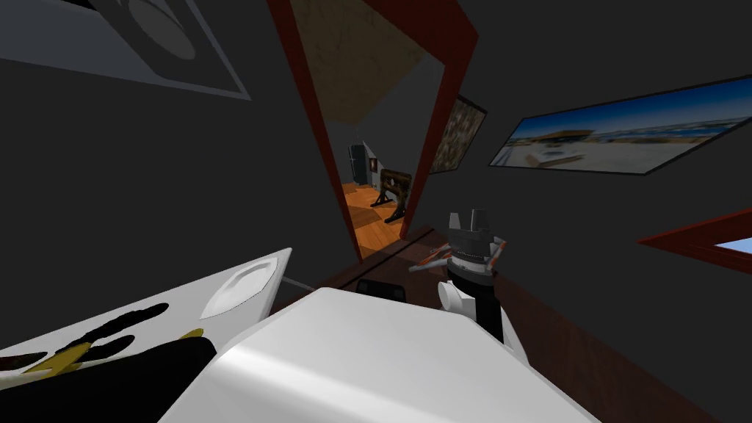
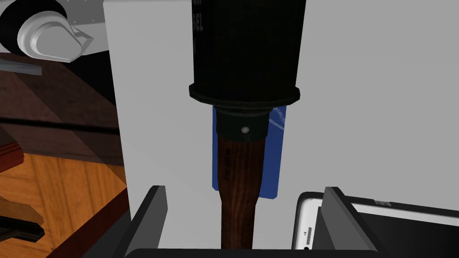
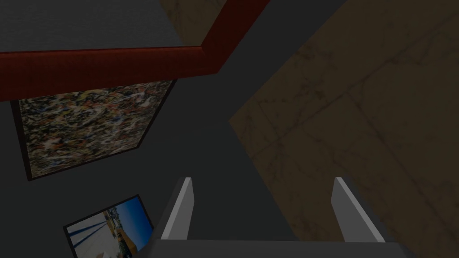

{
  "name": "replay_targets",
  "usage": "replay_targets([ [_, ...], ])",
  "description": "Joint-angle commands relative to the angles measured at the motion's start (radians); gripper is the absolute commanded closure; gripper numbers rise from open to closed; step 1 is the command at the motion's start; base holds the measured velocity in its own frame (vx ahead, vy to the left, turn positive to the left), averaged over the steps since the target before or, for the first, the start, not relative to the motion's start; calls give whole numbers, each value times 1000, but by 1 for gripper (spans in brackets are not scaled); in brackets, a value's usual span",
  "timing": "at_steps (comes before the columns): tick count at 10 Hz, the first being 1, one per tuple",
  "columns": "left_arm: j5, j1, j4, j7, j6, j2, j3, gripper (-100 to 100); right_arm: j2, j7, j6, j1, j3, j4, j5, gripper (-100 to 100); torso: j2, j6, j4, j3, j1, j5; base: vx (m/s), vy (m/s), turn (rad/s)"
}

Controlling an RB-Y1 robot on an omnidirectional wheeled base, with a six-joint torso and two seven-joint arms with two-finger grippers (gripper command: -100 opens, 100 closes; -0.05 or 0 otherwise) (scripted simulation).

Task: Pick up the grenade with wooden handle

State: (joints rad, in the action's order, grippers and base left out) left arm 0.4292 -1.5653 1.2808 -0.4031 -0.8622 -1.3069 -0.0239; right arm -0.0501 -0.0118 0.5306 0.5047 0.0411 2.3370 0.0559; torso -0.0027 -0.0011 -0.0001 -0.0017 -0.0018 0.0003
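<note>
The grenade (image 2: pixel 244 67) lies on a white tabletop (image 2: pixel 367 89). It has a black cylindrical head and a dark brown wooden handle (image 2: pixel 236 179), and it rests across a blue card (image 2: pixel 274 152). My left gripper (image 2: pixel 244 189) is open and straddles the handle. Each of its fingers (image 2: pixel 152 210) stands clear of the wood, with a gap on both sides. My right gripper (image 1: pixel 468 218) is raised in front of the chest, pointing up. In the right wrist view the right gripper (image 3: pixel 262 179) is open with nothing between its fingers.
A white phone with a dark screen (image 2: pixel 309 224) lies right beside one left finger. The table's edge (image 2: pixel 117 134) runs close to the other finger, with wooden floor (image 2: pixel 62 188) below it. A red-framed doorway (image 1: pixel 382 147) opens ahead.
</note>
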Motion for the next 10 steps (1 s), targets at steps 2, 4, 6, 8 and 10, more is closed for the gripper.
replay_targets([
  [2,11,28,-3,1,15,17,29,-100,0,0,0,0,0,0,0,0,3,0,1,2,-5,-1,11,20,-19],
  [4,26,66,-8,2,35,41,67,-100,0,0,0,0,0,0,0,0,5,0,1,3,-6,-2,13,32,-37],
  [6,37,94,-11,3,50,58,96,-100,0,0,0,0,0,0,0,0,6,-1,3,5,-2,4,13,28,-17],
  [8,35,86,-17,3,46,53,89,100,0,0,0,0,0,0,0,0,8,0,6,7,1,8,2,5,-2],
  [10,35,86,-16,3,44,52,89,100,0,0,0,0,0,0,0,0,10,-1,6,8,3,10,0,0,0],
])
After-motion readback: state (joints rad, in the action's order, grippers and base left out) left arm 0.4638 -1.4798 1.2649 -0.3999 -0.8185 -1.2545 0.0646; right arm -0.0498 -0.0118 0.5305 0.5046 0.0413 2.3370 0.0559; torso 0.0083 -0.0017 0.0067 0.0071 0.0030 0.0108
